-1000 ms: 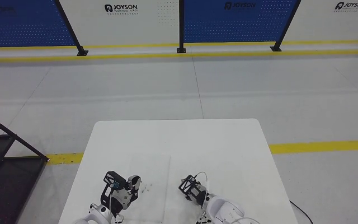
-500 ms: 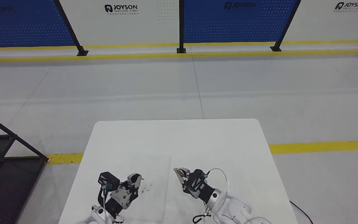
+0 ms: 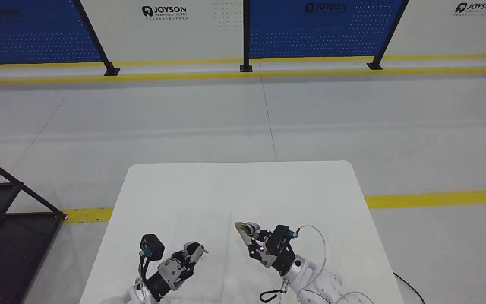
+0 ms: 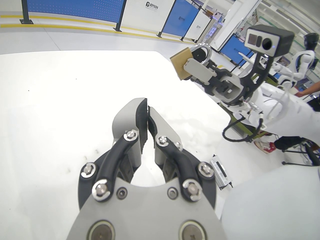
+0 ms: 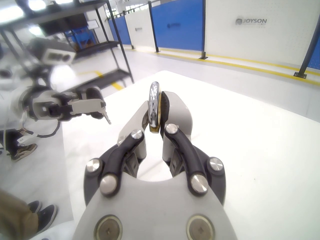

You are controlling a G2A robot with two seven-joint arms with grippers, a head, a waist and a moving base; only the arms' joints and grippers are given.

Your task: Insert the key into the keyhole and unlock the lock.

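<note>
Right claw [image 5: 156, 104] grips lock [image 4: 181, 63], left claw [image 4: 147, 107] — key [image 5: 106, 117]

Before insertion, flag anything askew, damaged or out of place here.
Nothing stands out. The right gripper is shut on the padlock and the left gripper on the key, both held above the table and apart. Neither looks damaged; the key is not yet inserted.
</note>
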